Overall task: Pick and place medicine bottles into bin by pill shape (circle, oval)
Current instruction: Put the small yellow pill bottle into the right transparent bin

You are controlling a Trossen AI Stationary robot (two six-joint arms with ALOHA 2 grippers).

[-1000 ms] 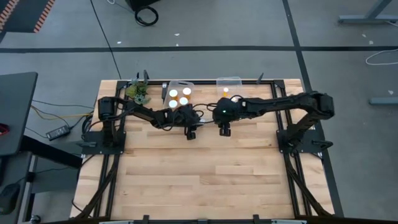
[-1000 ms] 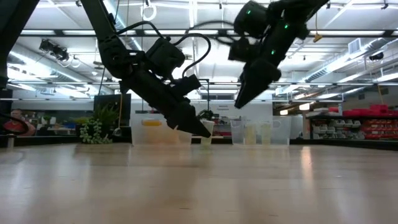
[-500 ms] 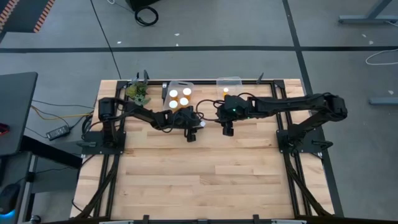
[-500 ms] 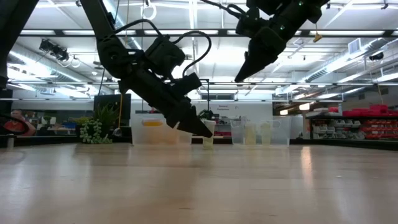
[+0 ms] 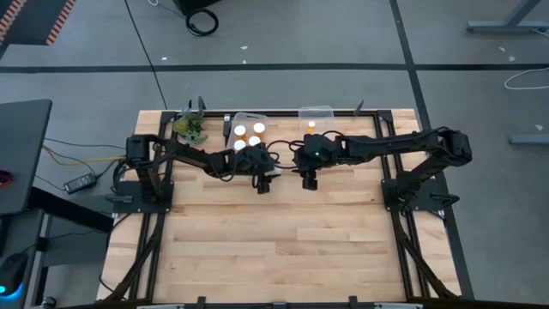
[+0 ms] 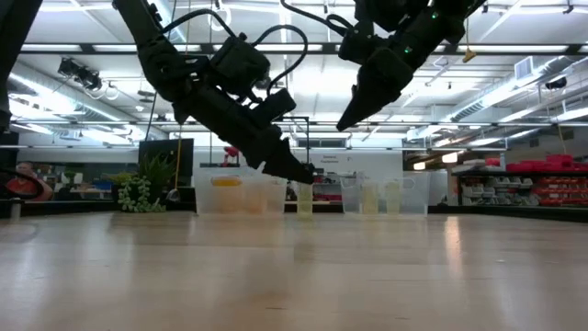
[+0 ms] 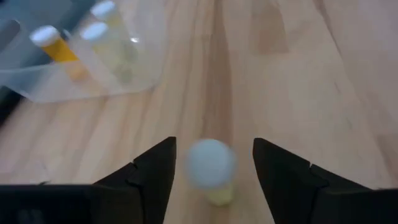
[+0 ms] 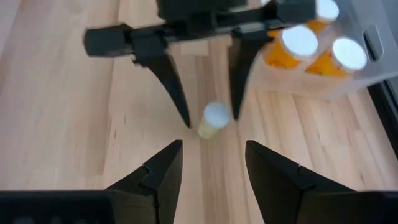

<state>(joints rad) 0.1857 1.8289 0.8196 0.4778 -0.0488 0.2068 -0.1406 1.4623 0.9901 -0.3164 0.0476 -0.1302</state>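
- The left end effector [image 8: 208,118] hangs over the wooden surface [image 5: 283,240], fingers [image 7: 155,168] apart on either side of a small white-capped bottle [image 7: 211,165], with gaps showing on both sides.
- That bottle [image 8: 213,119] stands just beside the clear left bin [image 5: 249,120], which holds four white-capped orange bottles [image 8: 298,46].
- The right end effector [image 5: 308,178] hovers close by, fingers [image 8: 158,174] apart and empty, pointing at the small bottle.
- A second clear bin [image 5: 315,112] sits further right, holding three bottles.

Both arms reach mid-table, left pincer [image 5: 264,184] and right pincer [image 5: 308,181] gaping.
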